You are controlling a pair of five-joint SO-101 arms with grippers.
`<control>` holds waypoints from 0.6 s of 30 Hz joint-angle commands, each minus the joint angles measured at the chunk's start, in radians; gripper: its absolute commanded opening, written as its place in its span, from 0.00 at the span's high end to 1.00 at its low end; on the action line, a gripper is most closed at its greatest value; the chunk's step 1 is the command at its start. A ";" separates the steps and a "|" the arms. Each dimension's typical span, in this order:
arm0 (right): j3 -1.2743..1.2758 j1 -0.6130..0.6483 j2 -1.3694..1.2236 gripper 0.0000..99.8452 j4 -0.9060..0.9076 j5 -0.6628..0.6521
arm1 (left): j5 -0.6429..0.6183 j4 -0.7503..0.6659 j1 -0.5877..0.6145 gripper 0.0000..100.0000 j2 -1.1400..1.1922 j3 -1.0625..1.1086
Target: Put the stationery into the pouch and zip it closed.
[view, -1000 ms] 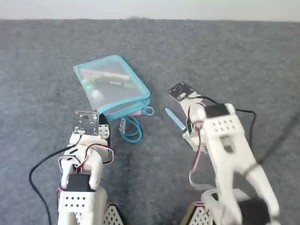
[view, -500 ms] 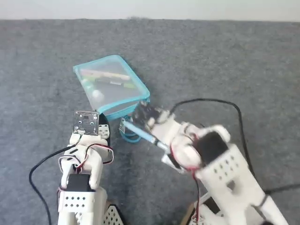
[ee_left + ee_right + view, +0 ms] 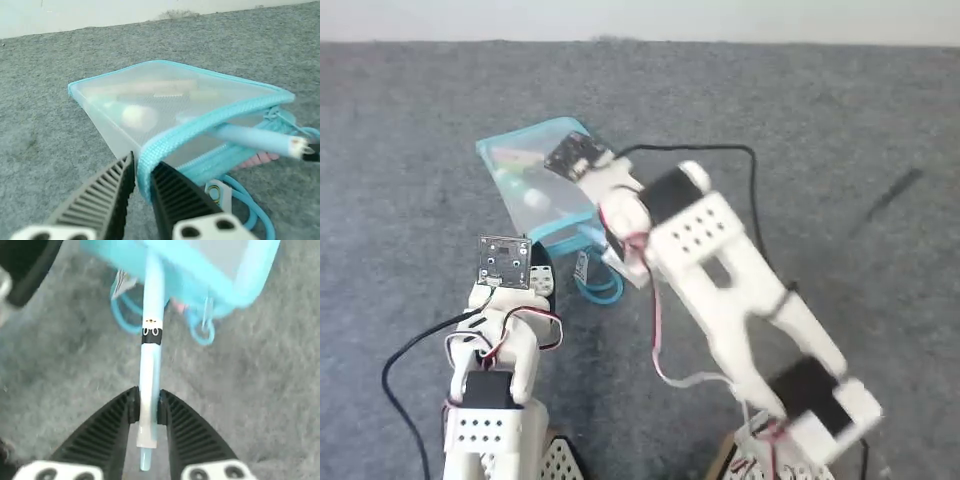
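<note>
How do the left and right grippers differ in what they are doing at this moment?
The left gripper clamps the zipper rim of the pouch, while the right gripper clamps a blue pen. The left gripper sits at a corner of the pouch; the right gripper aims the pen into the open mouth of the pouch. Both are shut on something.

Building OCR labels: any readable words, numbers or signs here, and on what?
No text can be read as it stands.
Pen, held in the right hand: black band with small pale marks, too blurred to read.
Tag on the pouch cord: a small round mark, too small to read.
</note>
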State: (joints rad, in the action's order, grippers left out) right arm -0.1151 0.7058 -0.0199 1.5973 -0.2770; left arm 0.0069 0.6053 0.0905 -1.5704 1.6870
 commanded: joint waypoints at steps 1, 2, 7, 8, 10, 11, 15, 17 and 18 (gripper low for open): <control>-0.199 0.007 -0.114 0.99 -0.004 0.015 | 0.009 -0.025 -0.002 0.99 -0.015 -0.021; -0.245 0.007 -0.151 0.99 -0.004 0.015 | 0.009 -0.025 -0.002 0.99 -0.015 -0.021; -0.470 0.008 -0.325 0.99 0.001 0.069 | 0.009 -0.025 -0.002 0.99 -0.015 -0.021; -0.508 0.008 -0.355 0.99 0.001 0.089 | 0.009 -0.025 -0.002 0.99 -0.015 -0.021; -0.572 0.012 -0.414 0.99 0.001 0.107 | 0.009 -0.025 -0.002 0.99 -0.015 -0.021; -0.598 0.013 -0.441 0.99 0.001 0.106 | 0.009 -0.025 -0.002 0.99 -0.015 -0.021; -0.681 0.015 -0.493 0.92 0.004 0.110 | 0.009 -0.025 -0.002 0.99 -0.015 -0.021; -0.721 0.013 -0.490 0.85 0.030 0.112 | 0.009 -0.025 -0.002 0.99 -0.015 -0.021; -0.744 0.013 -0.489 0.81 0.044 0.112 | 0.009 -0.025 -0.002 0.99 -0.015 -0.021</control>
State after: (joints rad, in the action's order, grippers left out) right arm -0.7488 0.7073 -0.5340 1.6157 -0.1834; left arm 0.0069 0.6053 0.0921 -1.5704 1.6886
